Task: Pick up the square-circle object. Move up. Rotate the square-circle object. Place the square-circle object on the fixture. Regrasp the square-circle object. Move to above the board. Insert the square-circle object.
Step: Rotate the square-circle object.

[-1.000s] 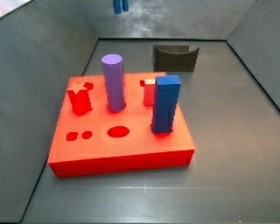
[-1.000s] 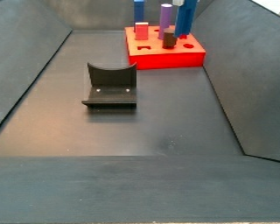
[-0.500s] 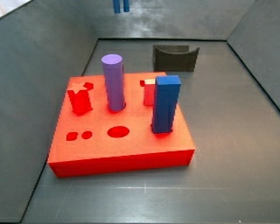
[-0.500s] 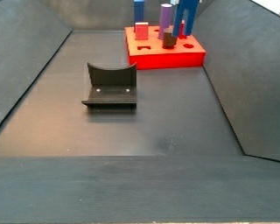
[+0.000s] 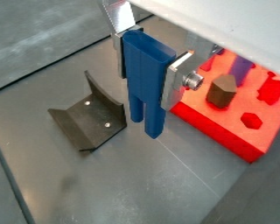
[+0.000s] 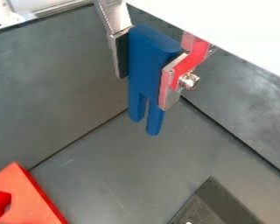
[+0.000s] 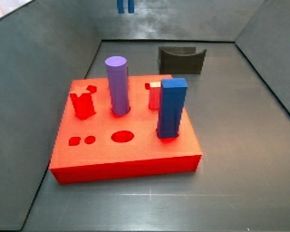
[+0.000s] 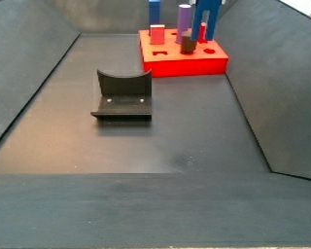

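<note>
We judge the step in hand to be the lift and turn — the square-circle object [image 5: 143,83] hangs high above the floor, so we would finish rotating it while it is well clear, then bring it down squarely over the notch of the fixture [image 5: 87,123] and not let its lower prongs catch the fixture's walls.

In both wrist views the claw [image 6: 146,58] is clenched on the blue piece, its silver plates pressing the piece's opposite side edges near the upper end, with the two short prongs pointing down. The jaws stand only as far apart as the piece is wide. In a side view just a sliver of blue [image 7: 123,5] shows at the frame's top, above the far end of the bin.

The board [image 7: 123,156] sits well apart from the fixture.
</note>
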